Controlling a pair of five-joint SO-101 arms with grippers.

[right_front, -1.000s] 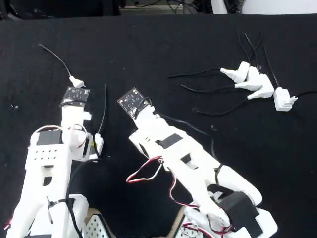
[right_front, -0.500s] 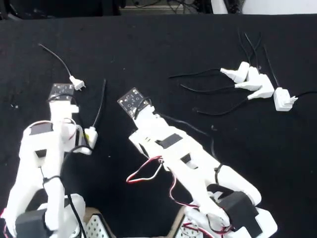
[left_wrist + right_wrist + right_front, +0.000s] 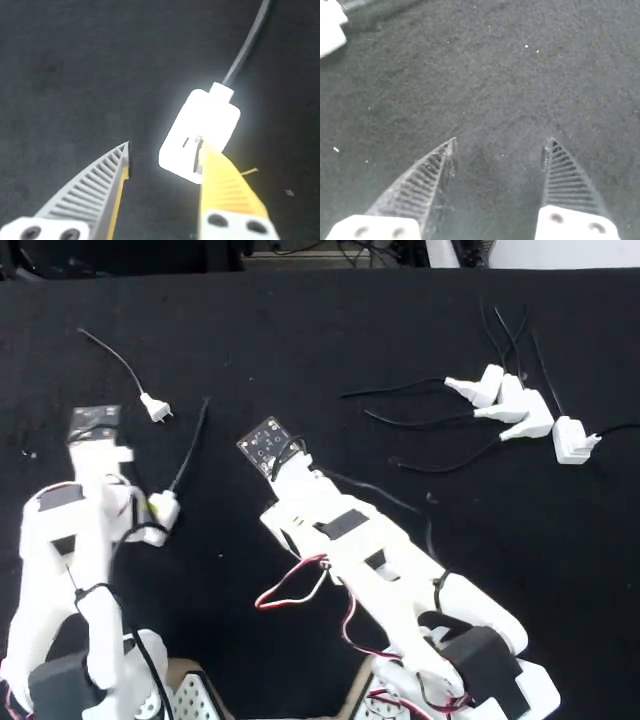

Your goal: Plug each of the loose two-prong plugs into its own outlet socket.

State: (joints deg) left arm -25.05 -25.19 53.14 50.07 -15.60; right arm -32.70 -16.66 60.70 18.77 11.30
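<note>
A white outlet socket (image 3: 200, 132) on a black cord lies on the black cloth against my left gripper's (image 3: 162, 145) yellow finger (image 3: 222, 187); the fingers stand open and the other one is clear of it. From above, this socket (image 3: 163, 508) sits beside the left arm (image 3: 70, 540), its cord running to the far side. A smaller white plug (image 3: 155, 407) with a thin cord lies farther back. My right gripper (image 3: 501, 142) is open over bare cloth, under its camera board (image 3: 265, 445).
Several white plug and socket pieces (image 3: 515, 405) with black cords cluster at the far right, with a boxy white one (image 3: 570, 440) beside them. A white piece (image 3: 330, 30) shows at the edge of the right wrist view. Black cloth (image 3: 330, 340) covers the table.
The left arm has swung to the left, and the white socket with its cord has slid left along with it. The right arm has not moved.
</note>
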